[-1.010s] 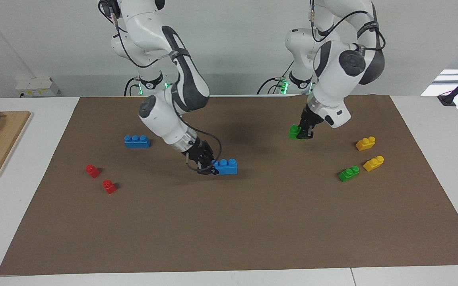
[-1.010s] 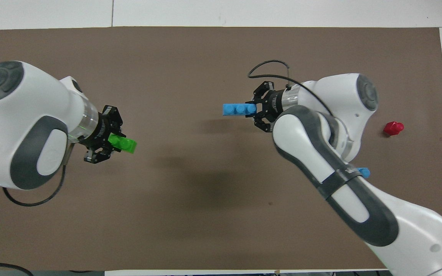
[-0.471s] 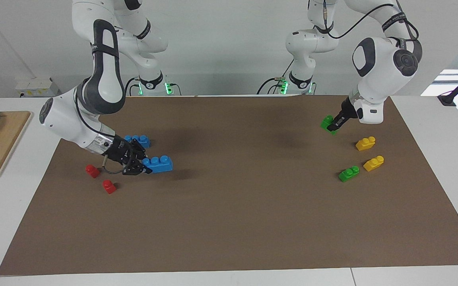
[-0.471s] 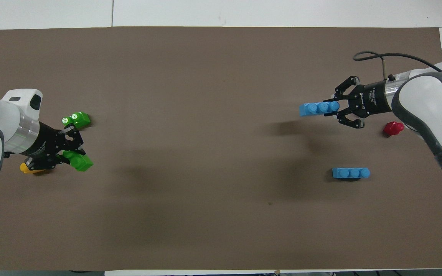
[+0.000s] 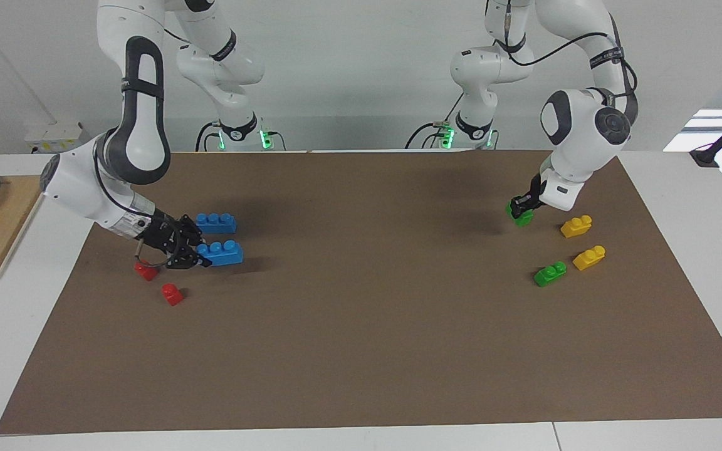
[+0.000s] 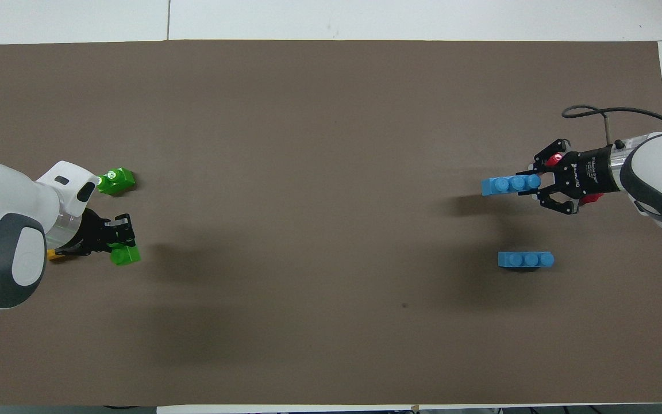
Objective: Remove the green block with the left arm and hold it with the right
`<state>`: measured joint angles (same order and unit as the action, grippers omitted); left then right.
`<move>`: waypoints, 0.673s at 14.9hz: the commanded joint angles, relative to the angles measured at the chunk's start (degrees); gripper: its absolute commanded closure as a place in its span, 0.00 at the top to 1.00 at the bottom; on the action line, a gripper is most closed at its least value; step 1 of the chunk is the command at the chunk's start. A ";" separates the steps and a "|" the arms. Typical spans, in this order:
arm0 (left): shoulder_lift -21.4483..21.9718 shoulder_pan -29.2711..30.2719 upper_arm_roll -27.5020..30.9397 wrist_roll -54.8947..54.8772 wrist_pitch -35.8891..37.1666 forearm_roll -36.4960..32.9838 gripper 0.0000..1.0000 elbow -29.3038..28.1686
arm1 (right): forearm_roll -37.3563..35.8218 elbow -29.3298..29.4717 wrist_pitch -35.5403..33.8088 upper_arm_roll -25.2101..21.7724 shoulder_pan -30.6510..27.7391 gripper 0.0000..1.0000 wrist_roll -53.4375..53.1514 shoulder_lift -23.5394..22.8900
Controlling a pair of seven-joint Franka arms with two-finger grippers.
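In the facing view your left gripper point(image 5: 519, 212) clamps the green block point(image 5: 522, 217) low over the mat point(image 5: 361, 351), at ten o'clock from the yellow brick point(image 5: 576, 226). Your right gripper point(image 5: 195, 255) grips a blue brick point(image 5: 221, 253), held clear of the mat.

Overhead, the second green brick point(image 6: 116, 180) lies at twelve o'clock from the held one.

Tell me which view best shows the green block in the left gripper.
The overhead view: the green block juts clear of the left gripper. In the facing view the green block is partly hidden under the gripper.
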<state>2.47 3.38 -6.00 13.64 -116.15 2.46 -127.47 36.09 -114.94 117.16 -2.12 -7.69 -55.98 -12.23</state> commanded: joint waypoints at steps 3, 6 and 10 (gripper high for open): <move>-3.96 3.21 -0.42 -7.73 -6.02 -3.17 0.00 -0.67 | -0.84 -5.29 6.05 1.06 -1.28 0.00 2.63 0.80; -5.53 3.74 -0.42 -8.54 -8.39 -3.26 0.00 -0.85 | -0.84 -5.73 6.76 1.06 -1.28 0.00 3.07 -0.34; -6.51 3.56 -0.51 -8.28 -10.50 -3.17 0.00 -1.37 | -0.84 -6.44 8.25 1.06 -1.28 0.00 2.98 -0.52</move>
<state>-3.89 6.52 -6.18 5.79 -124.43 0.28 -127.70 36.07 -120.39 124.15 -1.87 -8.10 -54.33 -13.11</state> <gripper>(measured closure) 0.643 0.656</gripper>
